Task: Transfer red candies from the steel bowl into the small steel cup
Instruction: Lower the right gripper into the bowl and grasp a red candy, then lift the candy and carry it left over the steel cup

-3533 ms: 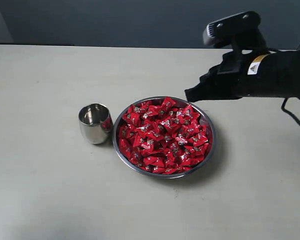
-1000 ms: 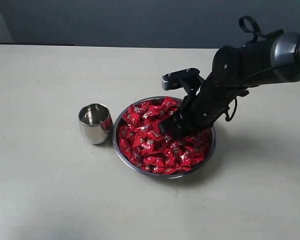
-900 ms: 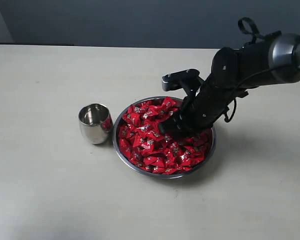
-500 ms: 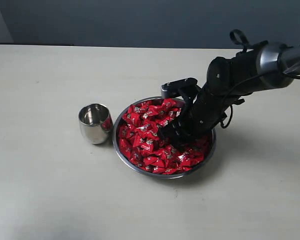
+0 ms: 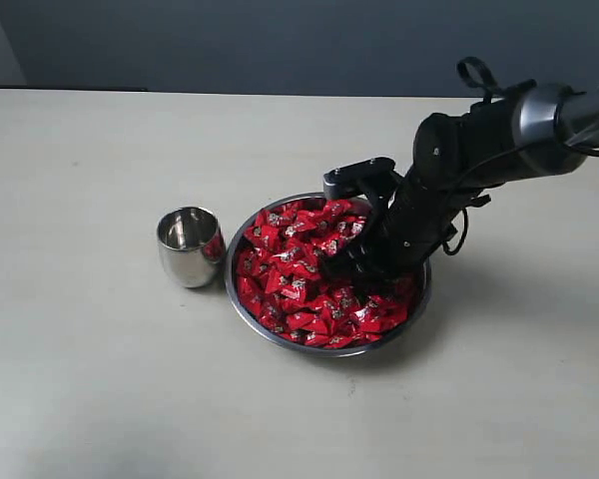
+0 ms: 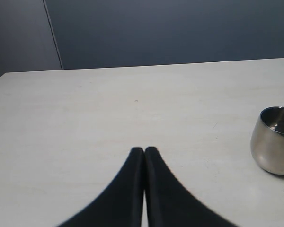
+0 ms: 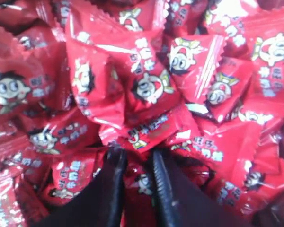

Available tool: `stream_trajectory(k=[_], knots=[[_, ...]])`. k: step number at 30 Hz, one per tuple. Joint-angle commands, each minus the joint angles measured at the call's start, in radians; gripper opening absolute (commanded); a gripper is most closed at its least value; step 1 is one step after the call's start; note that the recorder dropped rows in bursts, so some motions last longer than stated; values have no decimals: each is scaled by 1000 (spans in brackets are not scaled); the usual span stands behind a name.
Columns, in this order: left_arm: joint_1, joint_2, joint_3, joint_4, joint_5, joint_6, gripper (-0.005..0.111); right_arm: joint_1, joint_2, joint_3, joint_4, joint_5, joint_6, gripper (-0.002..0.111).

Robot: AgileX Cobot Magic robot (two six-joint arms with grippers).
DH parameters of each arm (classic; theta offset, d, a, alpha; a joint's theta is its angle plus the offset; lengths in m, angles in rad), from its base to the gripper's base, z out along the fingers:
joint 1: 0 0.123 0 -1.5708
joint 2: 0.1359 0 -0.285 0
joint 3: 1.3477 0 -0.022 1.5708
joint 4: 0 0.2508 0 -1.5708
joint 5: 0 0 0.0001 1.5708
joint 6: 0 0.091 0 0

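A: Where's the right gripper point(image 7: 136, 158)?
B: Buried in the shiny red wrapped candies point(image 5: 299, 289) heaped in the wide steel bowl point(image 5: 324, 350); its jaws, nearly closed, seemingly pinch one. The small polished steel cup point(image 5: 190, 244) stands leftward, just beside the bowl.

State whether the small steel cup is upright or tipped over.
Upright: the small steel cup stands on its base, its open mouth facing up.
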Motion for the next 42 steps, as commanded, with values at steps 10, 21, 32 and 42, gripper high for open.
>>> stream_trajectory(k=[10, 21, 32, 42], knots=[[1, -4, 4, -2, -2, -1, 0, 0, -89, 5, -26, 32, 5, -1], [1, -4, 4, -2, -2, -1, 0, 0, -231, 5, -33, -29, -5, -1], [1, -4, 4, -2, -2, -1, 0, 0, -317, 7, -5, -155, -50, -1], [1, -4, 4, -2, -2, -1, 0, 0, -231, 7, 441, -250, -494, -1]])
